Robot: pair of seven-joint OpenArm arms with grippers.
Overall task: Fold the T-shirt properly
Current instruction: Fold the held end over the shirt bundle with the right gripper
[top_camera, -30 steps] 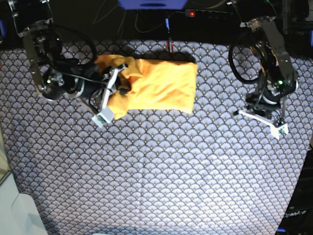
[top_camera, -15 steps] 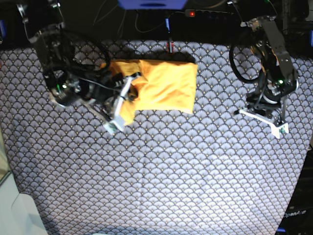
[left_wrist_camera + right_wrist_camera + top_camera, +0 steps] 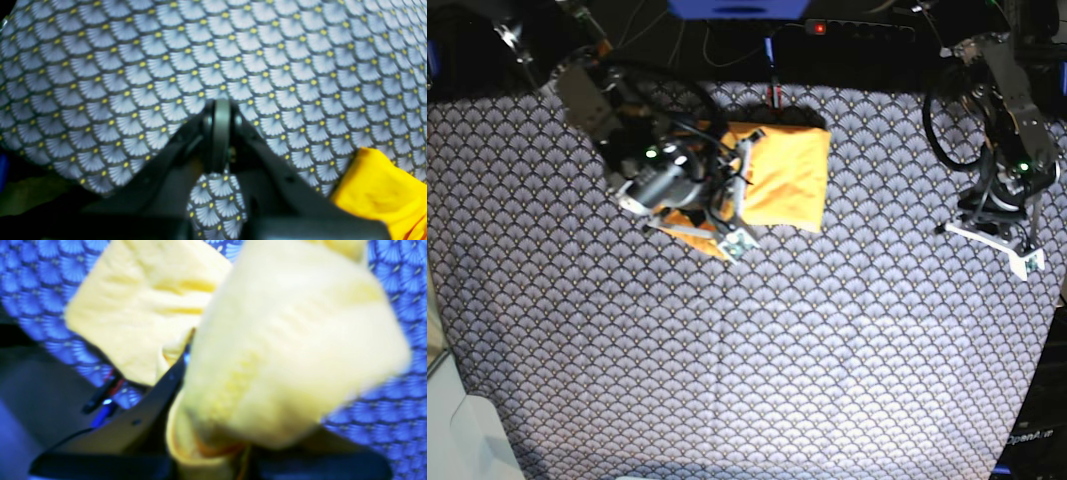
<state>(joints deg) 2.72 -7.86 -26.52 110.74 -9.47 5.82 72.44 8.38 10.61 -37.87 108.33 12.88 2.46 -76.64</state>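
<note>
Blue-grey scalloped cloth covers the counter (image 3: 747,380). Near its far edge the T-shirt (image 3: 782,175) is being folded over by the right tool (image 3: 727,205), clamped on fabric; release is needed next. The left tool (image 3: 992,235) is closed, empty.

the right gripper (image 3: 727,205) has swung from the t-shirt's (image 3: 782,175) outer end in over the garment, carrying that end with it, so the cloth now lies doubled and much shorter on the tablecloth (image 3: 757,350). its jaws seem clamped on the fabric, though the wrist view is blurred. the left gripper (image 3: 1002,240) has drifted slightly farther from the t-shirt.
</note>
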